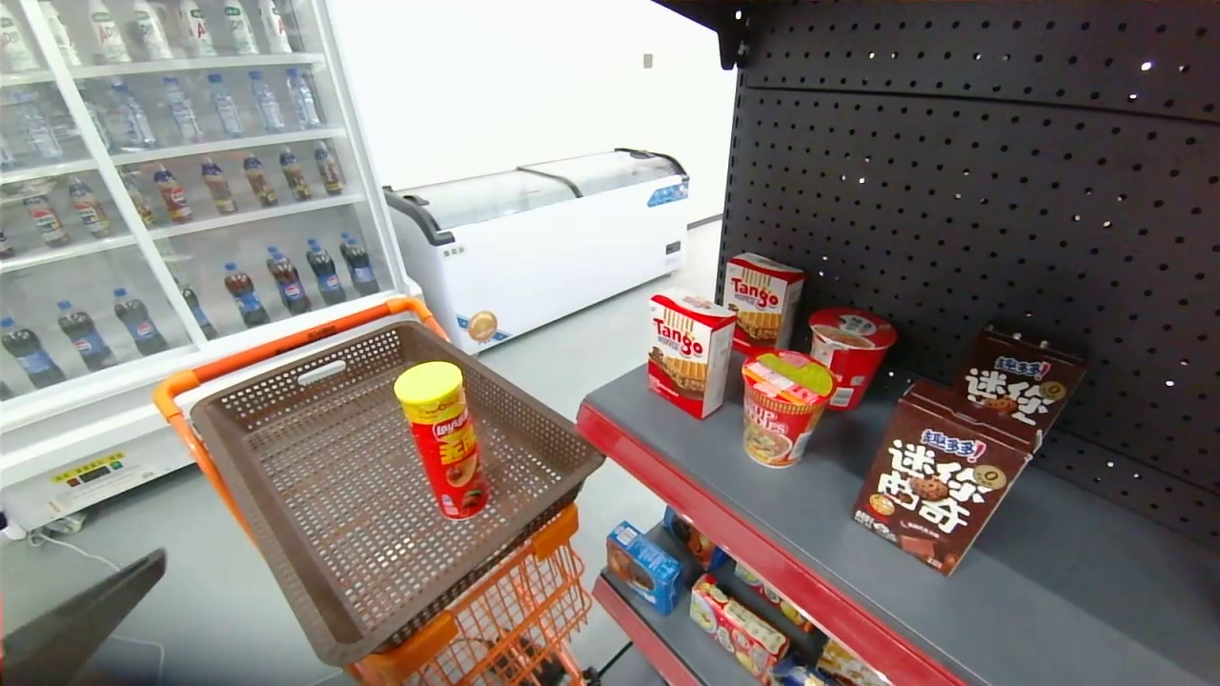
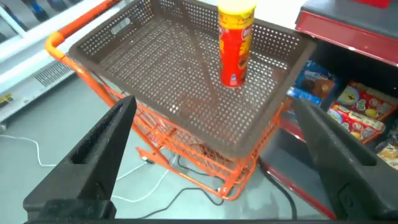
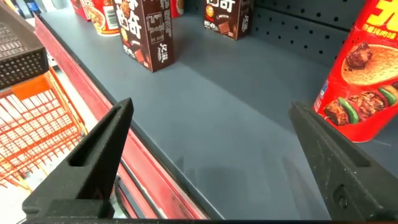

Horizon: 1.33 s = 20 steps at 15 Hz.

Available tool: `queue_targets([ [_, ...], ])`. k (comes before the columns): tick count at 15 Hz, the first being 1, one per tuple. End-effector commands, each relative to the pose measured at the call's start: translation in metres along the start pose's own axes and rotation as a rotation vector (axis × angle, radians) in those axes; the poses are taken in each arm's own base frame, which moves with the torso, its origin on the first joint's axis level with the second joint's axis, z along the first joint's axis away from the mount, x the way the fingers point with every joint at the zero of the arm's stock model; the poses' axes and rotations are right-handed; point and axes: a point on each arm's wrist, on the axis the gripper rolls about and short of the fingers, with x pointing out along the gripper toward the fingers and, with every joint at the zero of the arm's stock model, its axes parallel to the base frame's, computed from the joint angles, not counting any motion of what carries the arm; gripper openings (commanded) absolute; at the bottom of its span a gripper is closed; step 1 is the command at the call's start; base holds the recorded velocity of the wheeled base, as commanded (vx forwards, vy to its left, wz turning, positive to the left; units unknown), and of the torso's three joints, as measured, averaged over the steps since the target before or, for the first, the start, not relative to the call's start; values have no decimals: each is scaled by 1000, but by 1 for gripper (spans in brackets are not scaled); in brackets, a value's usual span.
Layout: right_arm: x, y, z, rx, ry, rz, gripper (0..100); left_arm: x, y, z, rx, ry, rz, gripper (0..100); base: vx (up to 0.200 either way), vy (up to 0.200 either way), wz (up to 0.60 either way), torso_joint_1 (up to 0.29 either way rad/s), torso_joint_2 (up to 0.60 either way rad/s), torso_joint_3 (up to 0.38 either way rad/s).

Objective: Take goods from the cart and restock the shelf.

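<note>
One yellow-lidded red chip can stands upright in the cart's brown basket, left tool spread wide & empty off to the left of it, right tool wide too, over the grey shelf w/ another red can just beside

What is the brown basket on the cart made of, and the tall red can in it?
The brown basket looks like matte plastic: its walls and floor are a grid of little holes. The tall can seems printed cardboard or thin metal, unclear which, with a smooth yellow lid, probably plastic.
</note>
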Motion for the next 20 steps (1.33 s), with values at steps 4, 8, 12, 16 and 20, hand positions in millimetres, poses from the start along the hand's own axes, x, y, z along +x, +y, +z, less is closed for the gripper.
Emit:
queue_targets([
  [4, 0, 0, 0, 0, -1, 0, 100, 162, -12, -13, 5, 184, -164, 100, 0, 0, 0, 0, 0, 0],
  [8, 0, 0, 0, 0, -1, 0, 100, 217, -18, -30, 7, 172, -179, 100, 0, 0, 0, 0, 0, 0],
  [12, 0, 0, 0, 0, -1, 0, 100, 256, -25, -51, 14, 115, -184, 100, 0, 0, 0, 0, 0, 0],
  [16, 0, 0, 0, 0, -1, 0, 100, 280, -32, -66, 28, 43, -193, 100, 0, 0, 0, 0, 0, 0],
  [20, 0, 0, 0, 0, -1, 0, 100, 295, -37, -80, 34, -1, -193, 100, 0, 0, 0, 0, 0, 0],
])
